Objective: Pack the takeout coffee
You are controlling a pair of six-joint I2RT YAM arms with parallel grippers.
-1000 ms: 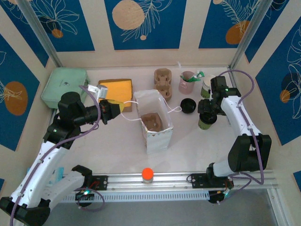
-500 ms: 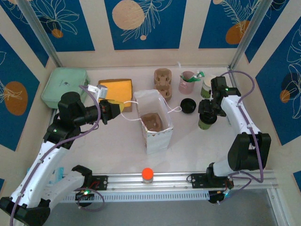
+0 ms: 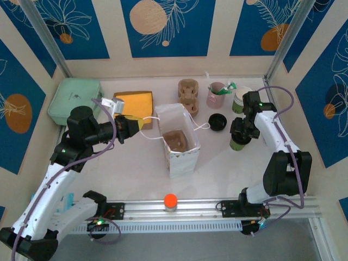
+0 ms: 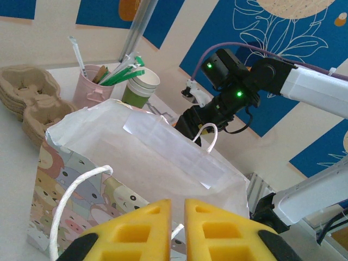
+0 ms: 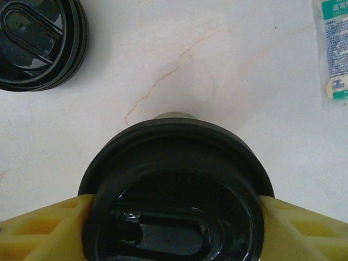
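Note:
The takeout coffee, an olive-green cup under a black lid, stands on the table right of the bag. My right gripper comes down over it, and its yellow fingers press against both sides of the lid. The white paper bag with cartoon print stands open mid-table, with a brown cardboard tray inside. My left gripper is shut on the bag's white cord handle, pulling it leftward. Its yellow fingertips are nearly together.
A stack of black lids lies left of the coffee. A pink cup with straws, a lidless green cup and cardboard cup holders stand at the back. A yellow pad and a green box sit back left.
My right gripper's fingers have closed in onto the lidded cup. The left arm and the bag have stayed still.

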